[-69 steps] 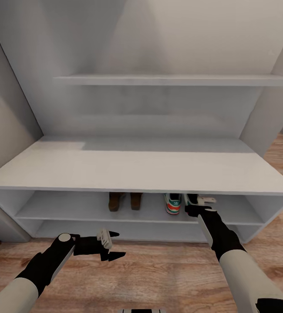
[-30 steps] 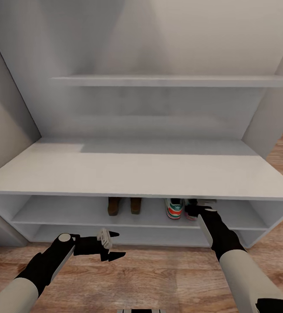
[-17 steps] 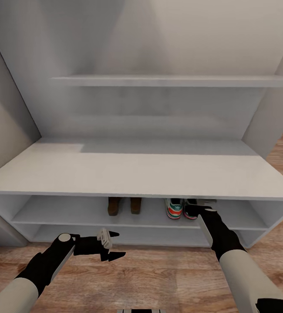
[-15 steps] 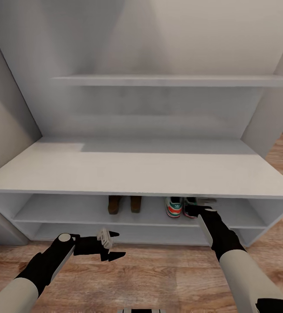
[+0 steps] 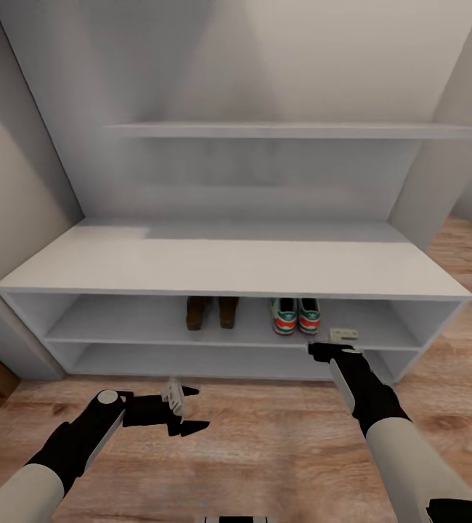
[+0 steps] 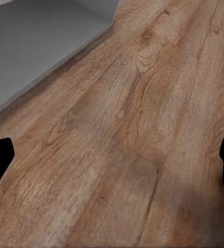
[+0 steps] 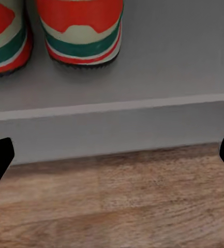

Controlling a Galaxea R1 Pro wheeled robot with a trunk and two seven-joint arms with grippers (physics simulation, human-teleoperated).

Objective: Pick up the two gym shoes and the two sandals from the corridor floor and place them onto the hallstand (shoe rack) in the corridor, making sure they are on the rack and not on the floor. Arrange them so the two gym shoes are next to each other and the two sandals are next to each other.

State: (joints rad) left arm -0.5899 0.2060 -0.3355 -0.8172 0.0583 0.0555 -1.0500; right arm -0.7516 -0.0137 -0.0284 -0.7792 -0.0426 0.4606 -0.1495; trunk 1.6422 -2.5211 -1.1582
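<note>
While both arms hang low over the wooden floor [image 5: 265, 450], the four shoes already sit on the upper open shelf of the grey shoe rack [image 5: 236, 265]. The two brown sandals [image 5: 211, 311] stand side by side near the middle of that shelf, heels outward. Just to their right, with a gap between the pairs, the two gym shoes [image 5: 295, 315] stand together, their red and green heels facing out; the right wrist view shows those heels [image 7: 80, 31] close up, on the shelf and above the floor. The right gripper [image 5: 332, 343] hovers just in front of the shelf edge below the gym shoes, its fingers apart and holding nothing. The left gripper [image 5: 185, 410] is over bare floor, well apart from the rack, fingers spread and empty too.
</note>
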